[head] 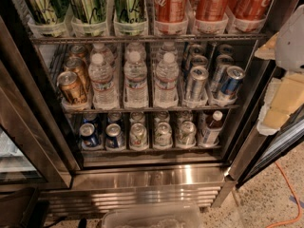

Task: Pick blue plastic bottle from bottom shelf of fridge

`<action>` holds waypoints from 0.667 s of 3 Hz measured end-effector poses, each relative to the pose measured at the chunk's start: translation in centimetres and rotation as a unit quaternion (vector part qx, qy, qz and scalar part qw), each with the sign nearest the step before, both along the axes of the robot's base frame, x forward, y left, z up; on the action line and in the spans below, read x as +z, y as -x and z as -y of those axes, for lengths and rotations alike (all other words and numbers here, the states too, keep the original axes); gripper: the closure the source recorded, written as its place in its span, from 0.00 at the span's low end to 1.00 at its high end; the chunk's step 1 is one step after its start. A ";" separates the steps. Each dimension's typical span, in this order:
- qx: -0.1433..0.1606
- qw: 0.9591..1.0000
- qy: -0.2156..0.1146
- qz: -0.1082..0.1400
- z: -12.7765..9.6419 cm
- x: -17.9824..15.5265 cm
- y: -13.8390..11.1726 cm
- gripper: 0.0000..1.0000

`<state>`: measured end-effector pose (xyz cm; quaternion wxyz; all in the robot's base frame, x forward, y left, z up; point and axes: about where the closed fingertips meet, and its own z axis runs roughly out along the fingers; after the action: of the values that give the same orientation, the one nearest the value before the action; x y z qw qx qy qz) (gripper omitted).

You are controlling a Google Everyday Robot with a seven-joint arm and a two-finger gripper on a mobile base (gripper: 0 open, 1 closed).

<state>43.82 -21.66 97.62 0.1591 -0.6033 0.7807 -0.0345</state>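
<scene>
The fridge (pixel 147 179) is standing open and we're looking down into it. The gripper (pixel 290 38) is hanging at the far right edge of the view, a pale shape outside the cabinet opening, about level with the foot of the tall cans (pixel 171 4) on the top row, and how wide it is set I cannot tell from here. The blue plastic bottle (pixel 210 127) is sitting on the bottom shelf (pixel 152 149), in the rightmost lane, right at the front, white cap up, so its long axis is running vertical. Here's the relation that matters: the bottle is lying down and to the left of the gripper, and further in. A silver can (pixel 186 133) is standing just beside it on the left, the fridge wall is closing it in on the right, and the rack of cans (pixel 137 82) is sitting low overhead. I'm judging the coming move is calling for a drop to the lowest tier, then a level reach in from the front, taking the upright body from its sides, since little room is showing above the cap
</scene>
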 end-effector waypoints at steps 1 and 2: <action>-0.001 1.000 0.002 0.006 -0.2 0.1 0.0 0.00; 0.004 1.000 0.008 0.011 -0.5 -2.3 0.5 0.00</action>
<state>43.32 -21.17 95.28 0.1633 -0.6076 0.7759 -0.0464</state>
